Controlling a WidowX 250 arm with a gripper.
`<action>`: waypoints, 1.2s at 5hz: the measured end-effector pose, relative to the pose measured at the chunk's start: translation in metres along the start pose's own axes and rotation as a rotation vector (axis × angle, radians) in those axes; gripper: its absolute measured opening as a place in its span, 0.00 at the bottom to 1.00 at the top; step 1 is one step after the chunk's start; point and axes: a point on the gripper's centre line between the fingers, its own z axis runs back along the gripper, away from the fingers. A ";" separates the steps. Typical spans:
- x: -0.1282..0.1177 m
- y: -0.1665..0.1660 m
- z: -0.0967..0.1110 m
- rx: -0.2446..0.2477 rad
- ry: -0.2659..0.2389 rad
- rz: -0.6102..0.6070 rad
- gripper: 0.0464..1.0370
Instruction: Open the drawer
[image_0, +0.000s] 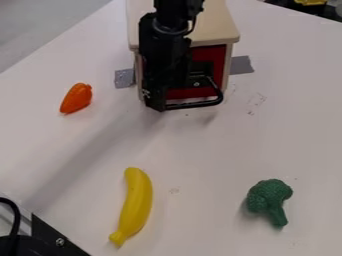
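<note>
And there was the drawer (212, 53), its red front facing the near side of the tabletop (207, 150), set in a wooden cabinet (224, 32) towards the far edge. It looked shut, so this was the opening job, and the step in hand seemed to be getting a sure hold for the pull!

The gripper (157, 104) hung low at the front, right by the left-hand end of the black handle (197, 105) as the camera saw it. Was it clamped on or free? Impossible to tell, and contact was just as hard to call.

Good play here meant getting properly behind the bar, or taking a firm grip on it, before any pull. Then came the line: straight out from the cabinet, low and level, slow and steady. With the gripper so near one end, a sideways drag could have skewed the drawer, slipped the hold or shifted the whole cabinet.

And the drawer relative to the gripper? Just behind it, towards the tabletop's far edge, most of the red front off to one side, the handle reaching out beside the gripper.
</note>
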 end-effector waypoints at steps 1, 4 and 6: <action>0.000 -0.002 -0.002 -0.006 -0.006 -0.003 0.96; -0.009 0.022 -0.013 0.031 0.003 -0.023 0.96; -0.007 0.023 -0.015 0.032 0.005 -0.026 0.93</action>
